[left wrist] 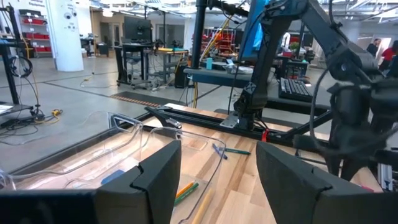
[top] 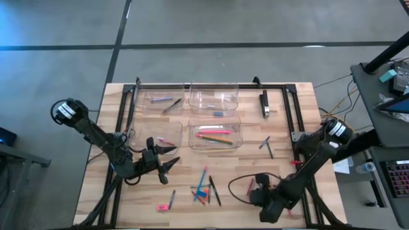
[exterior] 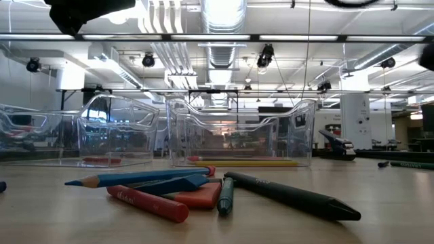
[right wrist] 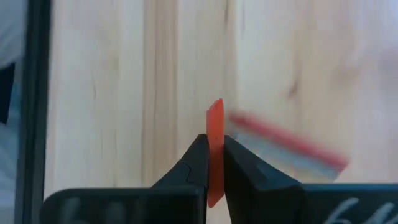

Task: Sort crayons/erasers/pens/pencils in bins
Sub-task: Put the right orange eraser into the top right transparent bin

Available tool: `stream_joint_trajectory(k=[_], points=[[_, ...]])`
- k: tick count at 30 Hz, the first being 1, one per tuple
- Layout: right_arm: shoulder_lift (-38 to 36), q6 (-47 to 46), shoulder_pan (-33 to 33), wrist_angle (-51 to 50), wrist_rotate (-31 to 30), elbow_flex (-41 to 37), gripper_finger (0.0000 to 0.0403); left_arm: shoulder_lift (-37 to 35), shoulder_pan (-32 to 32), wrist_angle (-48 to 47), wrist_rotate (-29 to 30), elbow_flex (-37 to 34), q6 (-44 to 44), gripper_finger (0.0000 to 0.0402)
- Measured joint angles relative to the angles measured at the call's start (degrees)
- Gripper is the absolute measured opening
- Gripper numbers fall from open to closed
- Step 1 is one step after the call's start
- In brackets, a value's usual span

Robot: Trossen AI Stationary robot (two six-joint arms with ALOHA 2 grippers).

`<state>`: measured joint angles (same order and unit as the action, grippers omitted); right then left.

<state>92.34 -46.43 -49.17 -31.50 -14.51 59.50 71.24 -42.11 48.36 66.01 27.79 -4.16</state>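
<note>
Right gripper (right wrist: 215, 167) pinches short red-orange eraser, fingers nearly closed, long axis running along fingers; four bins (top: 215, 131) lie well up-table of it. Left gripper (top: 167, 160), open and empty, sits nearer bins.

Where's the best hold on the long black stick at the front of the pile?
Mid-shaft on the black stick, from above, fingers across it: it lies flat, and its pointed half is clear of the green stick at its other end.
</note>
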Motion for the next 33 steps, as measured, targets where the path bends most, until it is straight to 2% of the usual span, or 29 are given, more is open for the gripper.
stream_joint_trajectory(k=[8, 10, 12, 14, 20, 26, 29, 33], points=[[-9.2, 18.1, 8.7, 0.9, -10.0, 2.0, 0.0018, 0.0, 0.0, 0.0, -0.1, 0.0, 0.1, 0.0193], [-11.5, 23.6, 13.6, 1.9, -14.2, 2.0, 0.0019, 0.0, 0.0, 0.0, -0.1, 0.0, 0.2, 0.0193], [-13.3, 27.8, 20.1, 4.0, -14.7, 2.1, 0.0019, 0.0, 0.0, 0.0, -0.1, 0.0, 0.1, 0.0193], [-14.6, 32.8, 27.2, 6.3, -12.7, 2.0, 0.0019, 0.0, 0.0, 0.0, -0.1, 0.0, 0.0, 0.0193], [-16.3, 46.8, 49.2, 15.8, -0.1, 2.1, 0.0019, 0.0, 0.0, 0.0, -0.5, 0.0, -1.4, 0.0193], [-12.3, 48.3, 70.4, 18.2, 16.0, 2.0, 0.0019, 0.0, 0.0, -1.1, -0.8, 0.0, -1.4, 0.0193], [-9.7, 47.5, 77.0, 19.6, 17.9, 2.0, 0.0021, 0.0, 0.0, -1.4, -0.8, 0.0, -1.1, 0.0193], [-7.1, 48.6, 81.4, 22.7, 18.8, 2.0, 0.0042, -0.1, 0.1, -1.4, -0.7, 0.1, 1.6, 0.0193]])
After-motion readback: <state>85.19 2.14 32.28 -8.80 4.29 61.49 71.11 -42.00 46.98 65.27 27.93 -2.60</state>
